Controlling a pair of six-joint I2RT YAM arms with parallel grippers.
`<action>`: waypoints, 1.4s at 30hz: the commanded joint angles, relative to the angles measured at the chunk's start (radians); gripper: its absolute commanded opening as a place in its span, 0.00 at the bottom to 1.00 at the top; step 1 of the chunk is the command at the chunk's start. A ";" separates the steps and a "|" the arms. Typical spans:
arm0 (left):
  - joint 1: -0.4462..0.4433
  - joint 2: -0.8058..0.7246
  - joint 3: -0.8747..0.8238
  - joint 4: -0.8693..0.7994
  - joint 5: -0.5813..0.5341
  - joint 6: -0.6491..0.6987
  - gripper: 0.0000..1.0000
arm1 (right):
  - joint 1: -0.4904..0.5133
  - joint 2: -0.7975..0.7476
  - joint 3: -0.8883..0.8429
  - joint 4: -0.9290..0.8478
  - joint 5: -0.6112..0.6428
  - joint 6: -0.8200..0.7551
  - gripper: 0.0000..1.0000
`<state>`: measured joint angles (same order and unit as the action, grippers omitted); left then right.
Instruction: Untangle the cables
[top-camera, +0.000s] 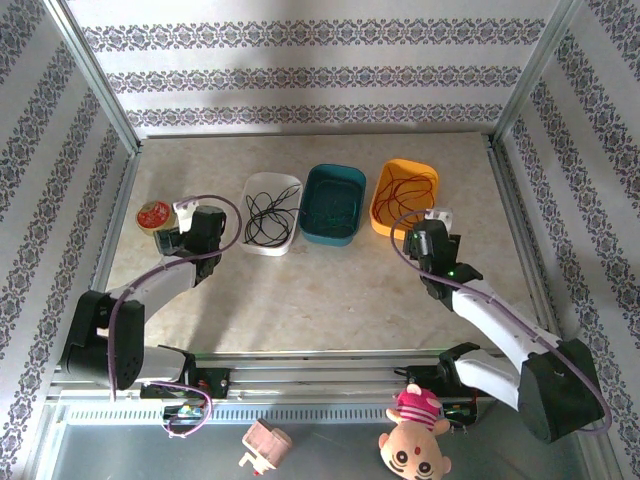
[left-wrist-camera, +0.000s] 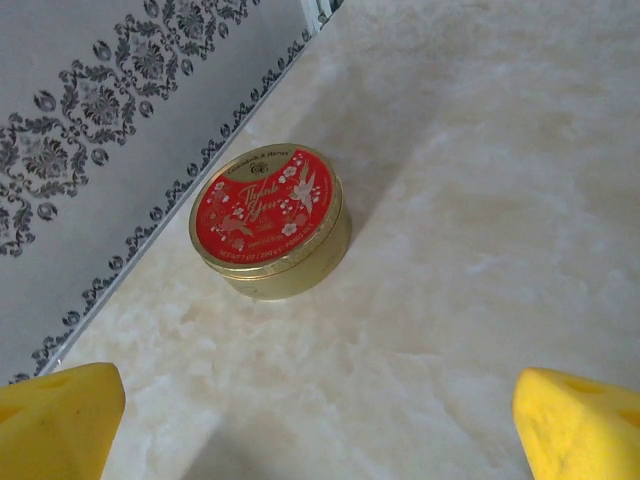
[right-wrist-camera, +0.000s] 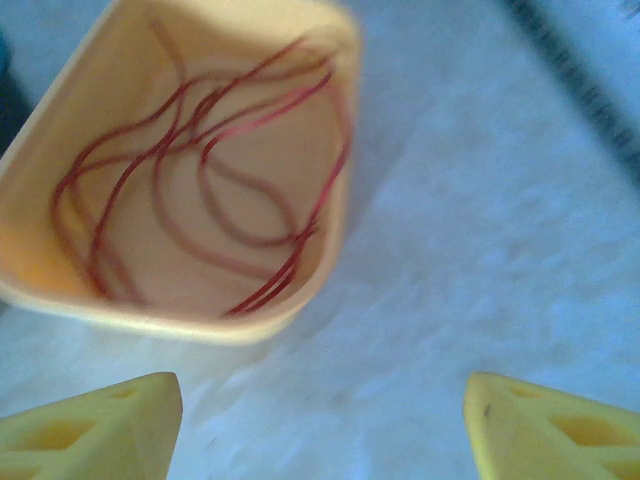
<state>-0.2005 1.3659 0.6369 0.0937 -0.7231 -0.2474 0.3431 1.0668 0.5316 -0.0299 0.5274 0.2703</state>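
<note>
Three bins stand in a row at the back of the table. The white bin (top-camera: 270, 240) holds the black cable (top-camera: 268, 215). The teal bin (top-camera: 333, 232) holds the green cable (top-camera: 336, 205). The orange bin (top-camera: 404, 197) holds the red cable (top-camera: 400, 195), looped inside the bin (right-wrist-camera: 170, 210). My left gripper (top-camera: 180, 222) hangs open over bare table beside a tin, its yellow fingertips (left-wrist-camera: 60, 425) wide apart. My right gripper (top-camera: 432, 222) is open just in front of the orange bin (right-wrist-camera: 330, 250), with nothing between its fingertips (right-wrist-camera: 560, 430).
A round gold tin with a red lid (left-wrist-camera: 268, 215) sits near the left wall (top-camera: 154, 215). Metal frame rails edge the table. A plush doll (top-camera: 415, 440) and a pink toy (top-camera: 262, 445) lie below the front rail.
</note>
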 joint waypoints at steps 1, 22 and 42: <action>0.015 0.071 -0.036 0.196 -0.019 0.131 0.99 | 0.000 0.051 -0.022 0.272 0.241 -0.157 0.76; 0.146 0.181 -0.205 0.739 0.516 0.230 0.99 | -0.305 0.470 -0.178 1.022 -0.353 -0.220 0.98; 0.167 0.230 -0.261 0.884 0.584 0.236 0.99 | -0.295 0.458 -0.167 0.989 -0.344 -0.229 0.98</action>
<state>-0.0444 1.5929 0.3817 0.9279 -0.1528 -0.0246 0.0643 1.5158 0.3637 0.9360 0.2157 0.0208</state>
